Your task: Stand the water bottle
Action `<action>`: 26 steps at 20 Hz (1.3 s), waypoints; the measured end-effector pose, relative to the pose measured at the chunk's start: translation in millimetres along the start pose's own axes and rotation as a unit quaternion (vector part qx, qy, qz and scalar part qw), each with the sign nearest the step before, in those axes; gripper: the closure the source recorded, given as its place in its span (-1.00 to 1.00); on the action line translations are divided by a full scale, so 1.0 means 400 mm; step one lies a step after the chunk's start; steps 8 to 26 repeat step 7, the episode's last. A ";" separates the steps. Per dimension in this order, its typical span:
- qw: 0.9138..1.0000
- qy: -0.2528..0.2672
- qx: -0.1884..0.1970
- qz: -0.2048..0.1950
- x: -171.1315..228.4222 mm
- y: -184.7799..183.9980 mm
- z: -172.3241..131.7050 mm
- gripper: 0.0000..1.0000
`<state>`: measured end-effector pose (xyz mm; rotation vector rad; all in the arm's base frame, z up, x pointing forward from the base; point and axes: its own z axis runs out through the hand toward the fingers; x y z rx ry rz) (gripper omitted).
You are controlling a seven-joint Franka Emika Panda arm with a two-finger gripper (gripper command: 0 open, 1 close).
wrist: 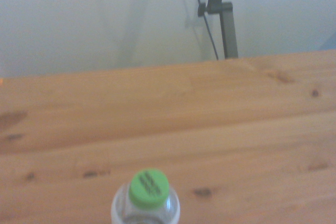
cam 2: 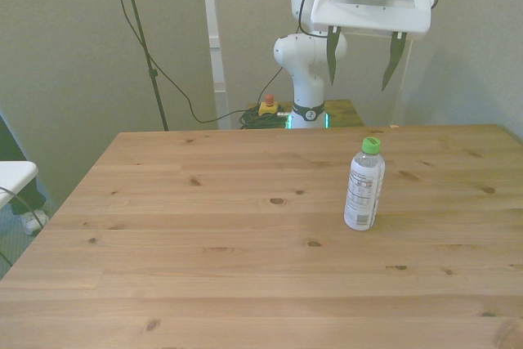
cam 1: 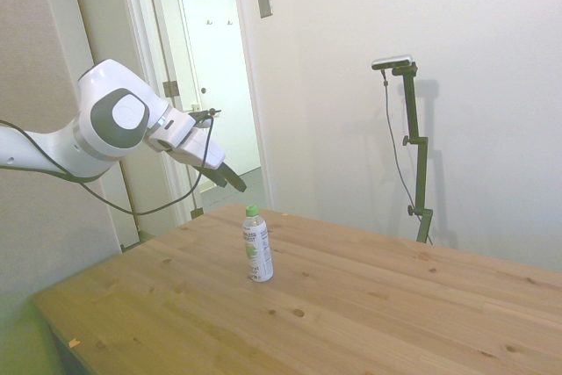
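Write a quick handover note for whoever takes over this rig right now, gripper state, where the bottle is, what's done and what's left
Gripper: open, empty, raised in the air above and behind the bottle, touching nothing.
Bottle: the small slim plastic water bottle with white label and green screw cap stands upright on the wooden table, on the front view's right, with nothing else near it.
Done: the bottle is standing on its base, free of the gripper.
Left: seemingly nothing on the bottle; perhaps only retract the arm, keeping clear of the cap.
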<state>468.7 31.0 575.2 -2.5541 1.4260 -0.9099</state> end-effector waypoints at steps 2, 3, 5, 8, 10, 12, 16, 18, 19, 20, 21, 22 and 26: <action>0.999 -0.031 -0.030 -0.014 -0.016 0.017 -0.001 -1.00; 0.998 -0.046 -0.043 -0.019 -0.022 0.027 -0.001 -1.00; 0.995 -0.073 -0.064 -0.031 -0.034 0.043 -0.002 -1.00; 0.991 -0.101 -0.080 -0.044 -0.048 0.056 -0.005 -1.00; 0.991 -0.101 -0.080 -0.044 -0.048 0.056 -0.005 -1.00; 0.991 -0.101 -0.080 -0.044 -0.048 0.056 -0.005 -1.00; 0.991 -0.101 -0.080 -0.044 -0.048 0.056 -0.005 -1.00; 0.991 -0.101 -0.080 -0.044 -0.048 0.056 -0.005 -1.00; 0.991 -0.101 -0.080 -0.044 -0.048 0.056 -0.005 -1.00; 0.991 -0.101 -0.080 -0.044 -0.048 0.056 -0.005 -1.00; 0.991 -0.101 -0.080 -0.044 -0.048 0.056 -0.005 -1.00; 0.991 -0.101 -0.080 -0.044 -0.048 0.056 -0.005 -1.00; 0.991 -0.101 -0.080 -0.044 -0.048 0.056 -0.005 -1.00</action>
